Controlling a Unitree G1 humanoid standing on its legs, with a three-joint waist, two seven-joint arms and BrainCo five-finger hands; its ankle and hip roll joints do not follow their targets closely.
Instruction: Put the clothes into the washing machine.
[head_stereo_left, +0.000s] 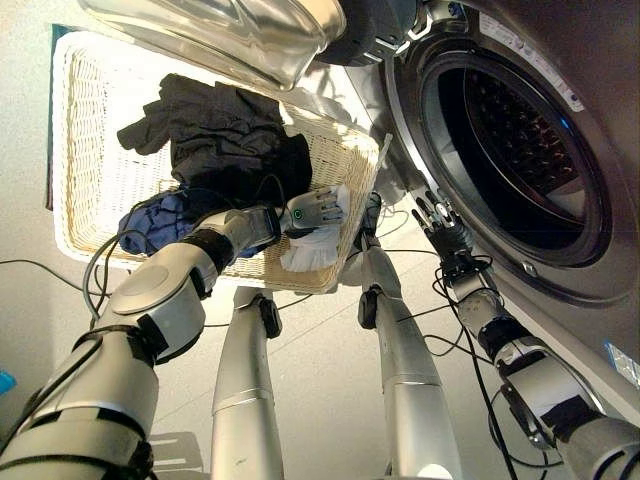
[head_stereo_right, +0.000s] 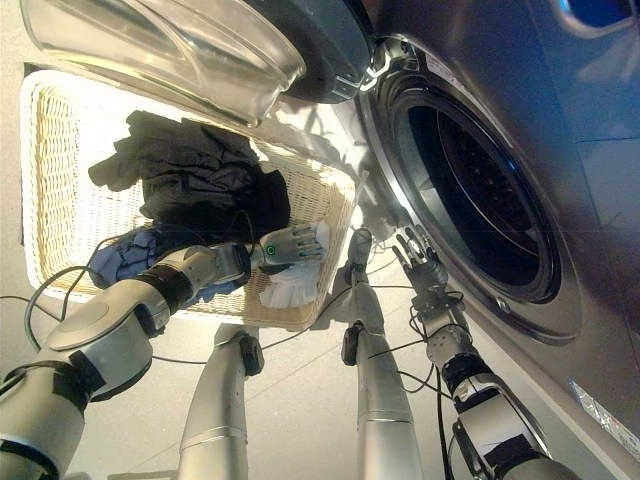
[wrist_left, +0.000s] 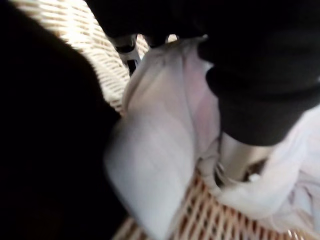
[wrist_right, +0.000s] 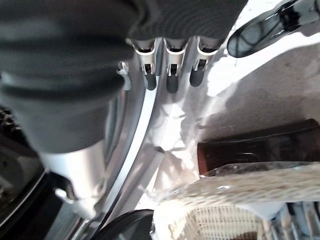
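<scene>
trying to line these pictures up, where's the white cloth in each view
Left eye view: white cloth at the basket's near right corner, under the left hand.
Right eye view: same corner, low centre, below that hand.
Left wrist view: fills the middle, draped over the weave.
Right wrist view: I cannot pick it out.
Shared landmark: the wicker basket, whose rim also crosses the right wrist view.
</scene>
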